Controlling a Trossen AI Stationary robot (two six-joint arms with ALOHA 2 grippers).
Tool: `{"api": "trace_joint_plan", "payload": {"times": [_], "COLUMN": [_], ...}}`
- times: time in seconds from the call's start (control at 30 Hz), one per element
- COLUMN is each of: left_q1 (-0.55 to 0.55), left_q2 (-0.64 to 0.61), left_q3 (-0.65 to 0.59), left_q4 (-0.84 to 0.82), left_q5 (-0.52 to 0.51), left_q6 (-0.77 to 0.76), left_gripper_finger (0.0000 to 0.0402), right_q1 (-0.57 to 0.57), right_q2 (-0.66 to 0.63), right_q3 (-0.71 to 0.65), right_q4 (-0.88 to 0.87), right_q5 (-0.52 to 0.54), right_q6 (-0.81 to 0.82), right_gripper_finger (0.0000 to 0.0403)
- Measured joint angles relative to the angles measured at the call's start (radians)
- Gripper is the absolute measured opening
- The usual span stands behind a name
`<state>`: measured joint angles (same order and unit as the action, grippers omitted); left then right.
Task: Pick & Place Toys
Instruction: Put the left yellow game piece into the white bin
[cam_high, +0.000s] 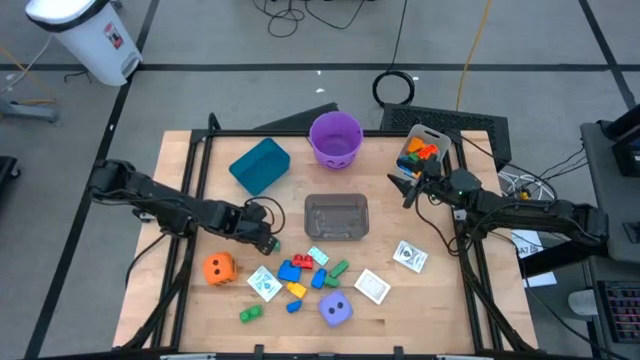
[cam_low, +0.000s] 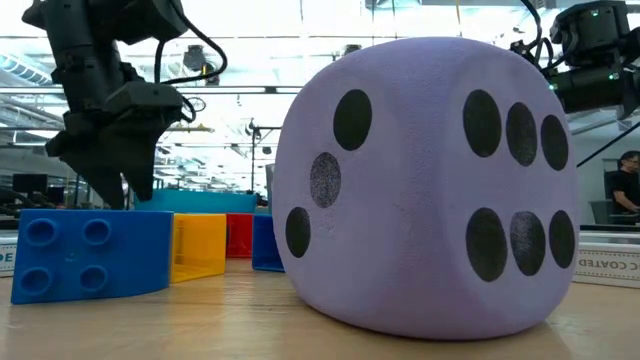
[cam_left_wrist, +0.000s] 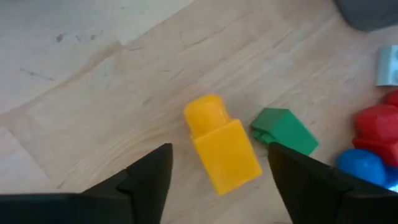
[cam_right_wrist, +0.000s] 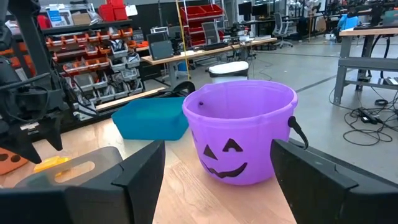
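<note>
A purple die (cam_low: 430, 190) fills most of the frame, resting on the wooden tabletop (cam_low: 200, 325). Its faces show black pips: three on the side turned leftward, six on the side turned rightward. Left of it sits a blue block (cam_low: 90, 253) with four round studs facing the camera. Just behind that stands a yellow block (cam_low: 198, 245), then a sliver of a red block (cam_low: 238, 236) and another blue block (cam_low: 266, 243). Above the blue studded block, the left hand (cam_low: 108, 150) hangs with dark fingers pointing down, gripping nothing. Part of the right arm (cam_low: 590, 60) shows at the upper right corner.
</note>
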<state>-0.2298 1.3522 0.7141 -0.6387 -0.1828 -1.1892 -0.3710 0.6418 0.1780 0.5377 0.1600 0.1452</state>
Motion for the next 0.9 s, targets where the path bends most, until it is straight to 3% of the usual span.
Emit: {"api": "trace_joint_plan", "payload": {"times": [0.2, 0.57, 0.7, 0.9], "left_q1": [0.000, 0.000, -0.001, 0.002], "left_q2": [0.052, 0.155, 0.158, 0.157], "left_q3": [-0.001, -0.001, 0.000, 0.011], "left_q4": [0.002, 0.007, 0.009, -0.001], "left_q5": [0.000, 0.055, 0.056, 0.099], "left_q6": [-0.002, 0.054, 0.084, 0.166], "left_gripper_finger": [0.0308, 0.0305, 0.0267, 0.0176], "right_q1": [0.000, 0.000, 0.000, 0.000], "right_q2": [0.000, 0.000, 0.000, 0.000], "right_q3": [0.000, 0.000, 0.000, 0.000], "right_q4": [0.000, -0.001, 0.000, 0.000], "right_q5": [0.000, 0.000, 0.000, 0.000], "right_q6": [0.000, 0.000, 0.000, 0.000], "right_gripper_finger": [0.0265, 0.0265, 0.0265, 0.0265]}}
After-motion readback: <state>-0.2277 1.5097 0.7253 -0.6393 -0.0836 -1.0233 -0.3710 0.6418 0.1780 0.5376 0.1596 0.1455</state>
